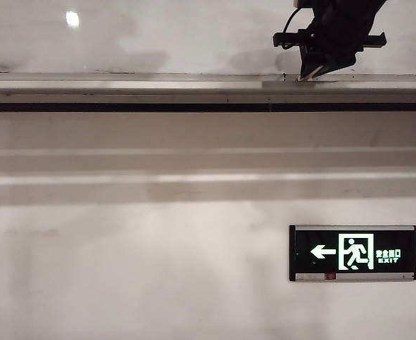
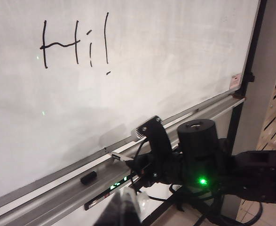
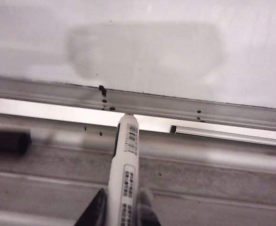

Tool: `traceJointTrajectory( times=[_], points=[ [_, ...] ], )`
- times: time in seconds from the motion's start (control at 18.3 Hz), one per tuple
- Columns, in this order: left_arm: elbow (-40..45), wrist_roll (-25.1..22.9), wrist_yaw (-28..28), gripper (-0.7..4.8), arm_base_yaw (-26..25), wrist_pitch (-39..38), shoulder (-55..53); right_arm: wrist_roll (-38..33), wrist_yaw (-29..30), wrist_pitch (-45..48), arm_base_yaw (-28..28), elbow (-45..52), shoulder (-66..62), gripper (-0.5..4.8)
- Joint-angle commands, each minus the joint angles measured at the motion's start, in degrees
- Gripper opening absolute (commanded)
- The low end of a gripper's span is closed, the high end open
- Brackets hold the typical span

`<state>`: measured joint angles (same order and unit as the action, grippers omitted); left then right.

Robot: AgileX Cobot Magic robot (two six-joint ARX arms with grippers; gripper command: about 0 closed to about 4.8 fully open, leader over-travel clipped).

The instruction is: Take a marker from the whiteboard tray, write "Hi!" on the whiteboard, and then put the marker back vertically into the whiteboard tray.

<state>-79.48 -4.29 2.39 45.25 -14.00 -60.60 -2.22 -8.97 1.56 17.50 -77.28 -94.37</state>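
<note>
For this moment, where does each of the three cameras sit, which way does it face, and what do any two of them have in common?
Exterior view: off the arms, facing the wall, low on the whiteboard; the whiteboard tray crosses it, the right gripper reaches down to it.
Left wrist view: on the left arm, looking obliquely along the board at the written "Hi!"; the right arm shows at the tray, the left gripper is only a blur.
Right wrist view: on the right arm, facing the tray; its fingers clamp the marker.
Shared: all three show the tray and the marker-holding right gripper.
</note>
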Motion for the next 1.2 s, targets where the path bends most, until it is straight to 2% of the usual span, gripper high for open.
traceJointTrajectory(
  times=[0.05, 0.44, 0.55, 0.6, 0.82, 0.98, 1.2],
  points=[
    [-0.4, -0.2, 0.0, -0.05, 0.0, 0.9, 0.2, -0.6, 0.3, 1.3, 0.0, -0.2, -0.6, -0.01],
    [-0.4, -0.2, 0.0, -0.05, 0.0, 0.8, 0.2, -1.1, 1.6, 3.4, 0.1, -0.2, -1.3, 0.06],
    [-0.4, -0.2, 0.0, -0.05, 0.0, 0.8, 0.2, -1.1, 1.6, 3.4, 0.1, -0.2, -1.2, 0.93],
    [-0.4, -0.2, 0.0, -0.05, 0.0, 0.8, 0.2, -1.1, 1.7, 3.3, 0.2, -0.2, -1.2, 1.15],
    [-0.4, -0.2, 0.0, -0.05, 0.0, 0.8, 0.2, -1.1, 2.7, 2.8, 0.3, -0.2, -1.0, 1.21],
    [-0.4, -0.2, 0.0, -0.05, 0.0, 0.8, 0.2, -1.1, 2.7, 3.0, 0.3, -0.2, -0.8, 1.84],
    [-0.3, -0.2, 0.0, -0.05, 0.0, 0.8, 0.2, -1.0, 2.5, 3.4, 0.3, -0.2, 0.3, 1.85]
  ],
)
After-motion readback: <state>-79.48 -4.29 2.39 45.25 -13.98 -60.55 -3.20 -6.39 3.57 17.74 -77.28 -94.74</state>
